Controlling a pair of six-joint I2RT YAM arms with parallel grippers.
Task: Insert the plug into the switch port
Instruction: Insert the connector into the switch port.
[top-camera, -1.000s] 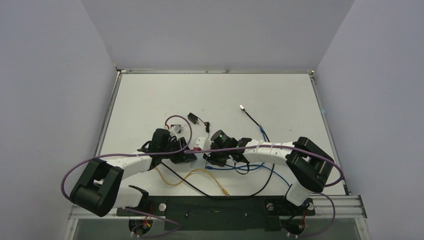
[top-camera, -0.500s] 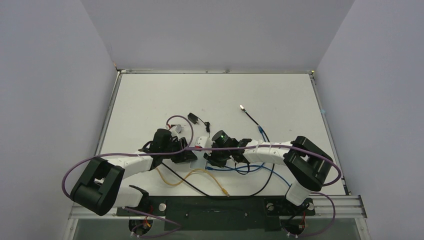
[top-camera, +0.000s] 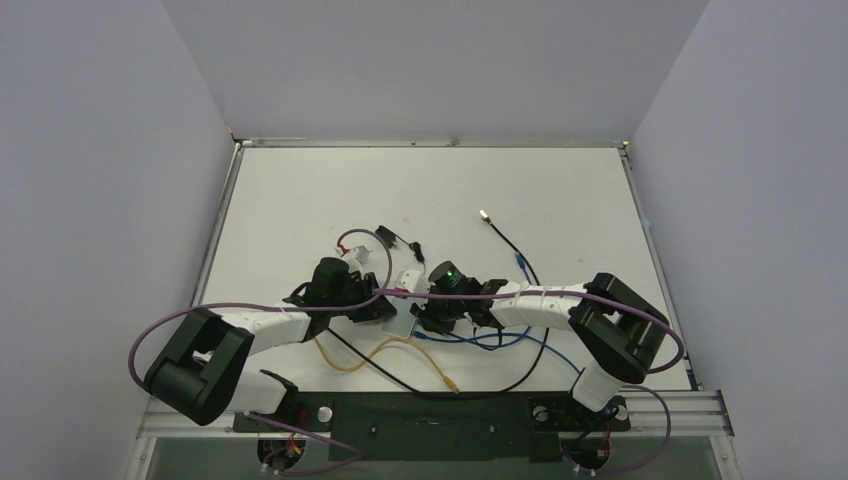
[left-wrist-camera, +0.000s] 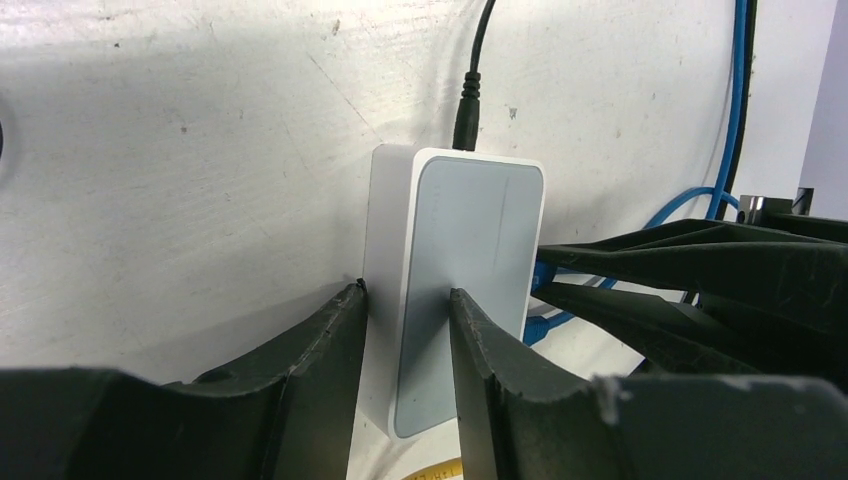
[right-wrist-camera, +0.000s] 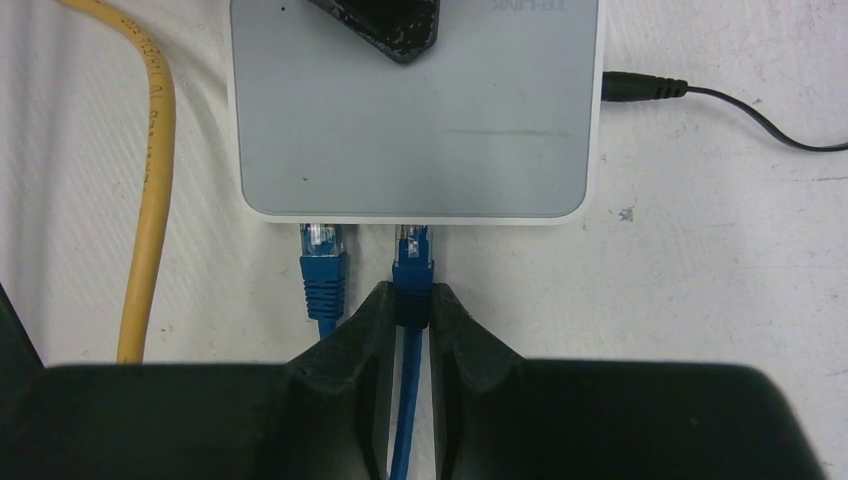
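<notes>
We see a white table (top-camera: 300, 200) with the 2 arms reaching in from its near edge and meeting near its middle. The left arm (top-camera: 260, 325) and the right arm (top-camera: 545, 300) come together at a small white box (top-camera: 405, 283).

In the left wrist view, the left gripper (left-wrist-camera: 405, 300) is clamped on the box (left-wrist-camera: 470, 260) across its thin side. 1 finger (left-wrist-camera: 480, 340) presses the pale grey broad face and the other lies against the white back. From the right wrist, that finger's black tip (right-wrist-camera: 385, 25) shows resting on the grey face of the box (right-wrist-camera: 410, 120).

A yellow cable (right-wrist-camera: 150, 180) runs along the table just beside the box, apart from it. A black power cable (right-wrist-camera: 740, 105) enters 1 short edge through a black barrel plug (right-wrist-camera: 640, 88).

The right gripper (right-wrist-camera: 412, 300) is pinched around the boot of a blue plug (right-wrist-camera: 412, 262), its blue cable trailing back between the fingers. The plug's clear tip meets the switch port (right-wrist-camera: 412, 222) on the box's long narrow edge. We cannot tell how deep it sits. A 2nd blue plug (right-wrist-camera: 322, 262) meets the same edge just beside it, with nothing holding it.
</notes>
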